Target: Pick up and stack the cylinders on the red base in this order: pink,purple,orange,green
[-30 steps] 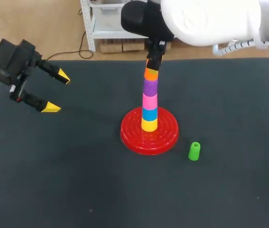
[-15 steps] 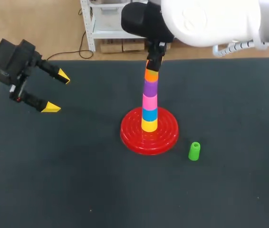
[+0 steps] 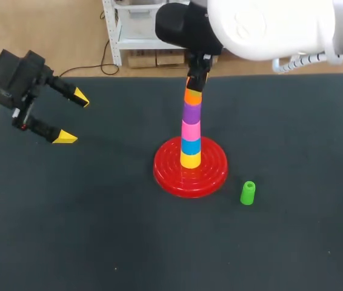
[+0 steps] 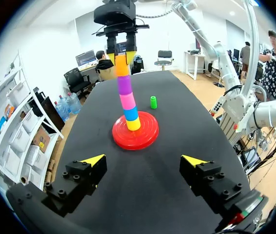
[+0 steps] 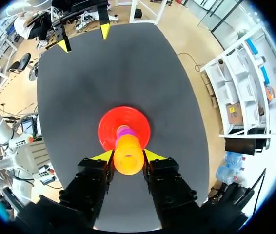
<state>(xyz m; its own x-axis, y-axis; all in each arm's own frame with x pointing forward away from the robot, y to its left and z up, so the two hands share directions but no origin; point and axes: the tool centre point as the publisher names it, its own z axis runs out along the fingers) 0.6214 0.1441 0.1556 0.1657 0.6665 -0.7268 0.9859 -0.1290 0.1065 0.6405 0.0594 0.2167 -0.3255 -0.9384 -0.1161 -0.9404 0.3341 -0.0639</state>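
**Orange cylinder gripped at the top of a tall, narrow stack**

The small orange plastic cylinder (image 3: 192, 95) sits at the very top of the column, directly on the purple plastic cylinder (image 3: 191, 111). The right gripper (image 5: 128, 157) is closed on it, with a yellow-tipped finger pressing each side. Whether it is fully seated cannot be told.

The likely trouble is the release. The column appears to lean slightly, so a sideways drag from one finger as the jaws part could tip the orange piece or pull the upper ones off.

The small green plastic cylinder (image 3: 248, 193) stands upright on the dark table mat (image 3: 99, 230), near the round red ribbed base (image 3: 215, 173). Fetching it means working close to the column, and a brush from the arm could topple it.

The left gripper (image 3: 73, 117) hangs wide open and empty, well apart.

Count:
- one base
- six cylinders: yellow cylinder (image 3: 189, 159), blue cylinder (image 3: 190, 145), pink cylinder (image 3: 190, 129), purple and orange stacked, and green loose
- two grippers
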